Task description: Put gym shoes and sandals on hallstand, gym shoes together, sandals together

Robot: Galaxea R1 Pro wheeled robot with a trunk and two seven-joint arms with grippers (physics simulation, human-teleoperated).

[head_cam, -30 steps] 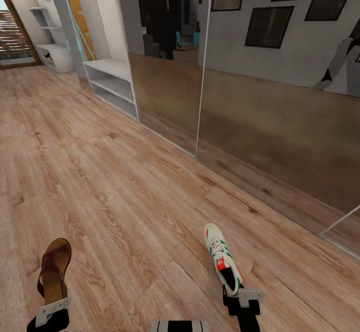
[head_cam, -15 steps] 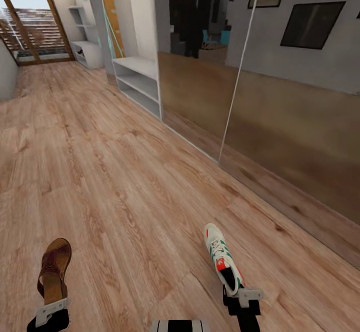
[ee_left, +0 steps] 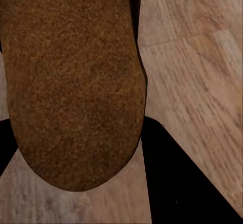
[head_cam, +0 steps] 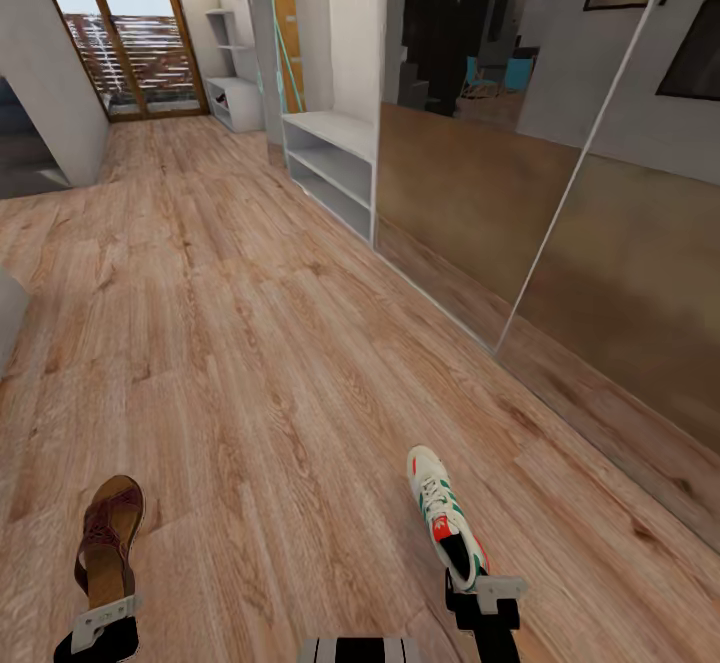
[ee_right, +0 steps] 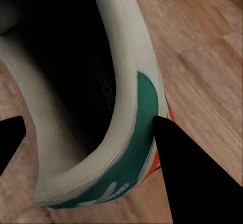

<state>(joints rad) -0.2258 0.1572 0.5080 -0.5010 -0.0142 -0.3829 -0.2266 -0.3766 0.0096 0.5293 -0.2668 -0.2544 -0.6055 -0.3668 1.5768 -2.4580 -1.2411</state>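
Shifted since the earlier head views: the whole scene, so the camera has turned, bringing the glazed corridor door and the pale-grey hallstand with two open shelf slots (head_cam: 335, 165) further toward centre, while both carried items keep their places against the arms. Item one: brown leather open sandal with woven straps and tan sole (head_cam: 108, 535), clamped at its heel by the left gripper (head_cam: 103, 619), toe pointing forward and clear of the warm brown wood-plank floor (head_cam: 250, 343); the left wrist view shows its suede-like footbed (ee_left: 71, 82) between dark fingers. Item two: white lace-up gym shoe with green stripes and red patches (head_cam: 445, 515), held by the right gripper (head_cam: 484, 595), closed on the heel collar; the right wrist view shows one finger (ee_right: 197, 178) outside the collar wall (ee_right: 136, 122), the other outside the opposite wall. Heel grips likely keep each shoe level and toe-forward for sliding onto a shelf. Hallstand stands well ahead along the mirrored wall (head_cam: 470, 183), slots apparently vacant. Status, judged: transit toward the rack, one of each pair in hand.
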